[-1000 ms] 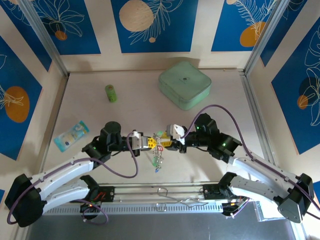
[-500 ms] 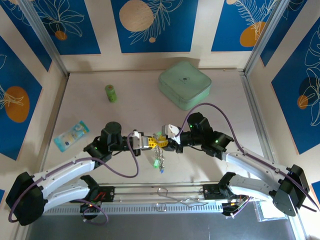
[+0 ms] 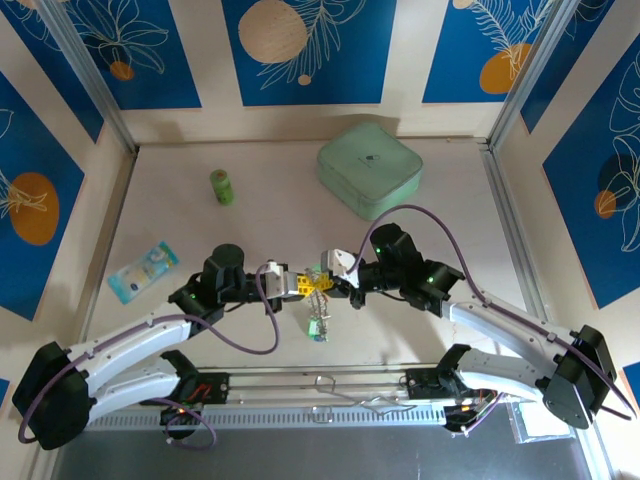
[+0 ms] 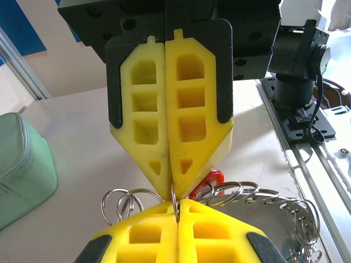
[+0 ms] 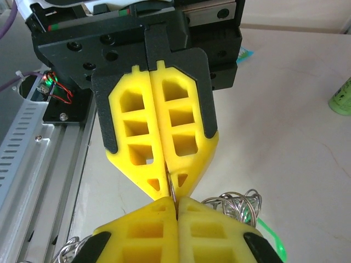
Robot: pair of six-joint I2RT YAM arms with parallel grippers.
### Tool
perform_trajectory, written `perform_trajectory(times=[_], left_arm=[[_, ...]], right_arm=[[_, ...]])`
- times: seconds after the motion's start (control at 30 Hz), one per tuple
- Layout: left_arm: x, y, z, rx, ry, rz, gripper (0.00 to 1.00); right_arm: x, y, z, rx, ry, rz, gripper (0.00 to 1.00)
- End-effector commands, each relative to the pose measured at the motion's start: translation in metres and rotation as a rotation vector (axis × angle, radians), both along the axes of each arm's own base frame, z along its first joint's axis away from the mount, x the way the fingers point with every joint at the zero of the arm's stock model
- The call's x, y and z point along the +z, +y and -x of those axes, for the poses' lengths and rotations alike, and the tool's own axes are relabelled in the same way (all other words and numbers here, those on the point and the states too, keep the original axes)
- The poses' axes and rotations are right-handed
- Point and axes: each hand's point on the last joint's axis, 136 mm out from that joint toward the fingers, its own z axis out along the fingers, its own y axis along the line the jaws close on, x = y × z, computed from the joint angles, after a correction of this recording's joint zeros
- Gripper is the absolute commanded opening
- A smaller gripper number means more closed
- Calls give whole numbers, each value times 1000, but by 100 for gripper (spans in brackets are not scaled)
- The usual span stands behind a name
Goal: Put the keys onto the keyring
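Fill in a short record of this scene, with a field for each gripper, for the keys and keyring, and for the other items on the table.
left gripper: shut on a thin metal loop, tip to tip with the other gripper
right gripper: shut on the same loop
keyring: silvery, chain-like rim, beside the fingertips
keys: hang in a bunch below the two grippers
green box: far side, lid shut
green cylinder: upright, far left
blue packet: lying flat, left side
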Motion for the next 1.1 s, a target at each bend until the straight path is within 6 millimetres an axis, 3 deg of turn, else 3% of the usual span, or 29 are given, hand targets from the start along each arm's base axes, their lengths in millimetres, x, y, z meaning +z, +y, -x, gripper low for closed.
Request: perform_trajectory(times=[0.0, 0.1, 0.2, 0.47, 0.57, 0.63, 0.67, 0.73, 0.9, 1.07], left_arm=[[13, 1, -6, 42, -41, 3, 10], [6, 3, -12, 80, -21, -50, 17], [3, 3, -16, 94, -3, -76, 18], [16, -1, -14, 78, -1, -41, 12], [18, -2, -13, 74, -2, -39, 0], [19, -1, -13, 74, -5, -38, 0], [20, -1, -12, 73, -7, -32, 0], [23, 0, -11, 80, -5, 1, 0], [31, 0, -9, 92, 33, 95, 0], [30, -1, -5, 80, 66, 137, 0]], right_arm=[[6, -2, 0, 2, -24, 41, 0], [9, -4, 1, 10, -42, 79, 0], [10, -4, 3, 22, -55, 124, 0], [7, 5, 8, 62, -92, 220, 0], [13, 11, 11, 78, -94, 204, 0], [21, 13, 9, 67, -89, 159, 0], [26, 11, 7, 51, -81, 121, 4], [33, 4, 3, 16, -46, 39, 28], [22, -12, 1, -41, 18, -17, 36], [16, -17, 3, -63, 18, -26, 36]])
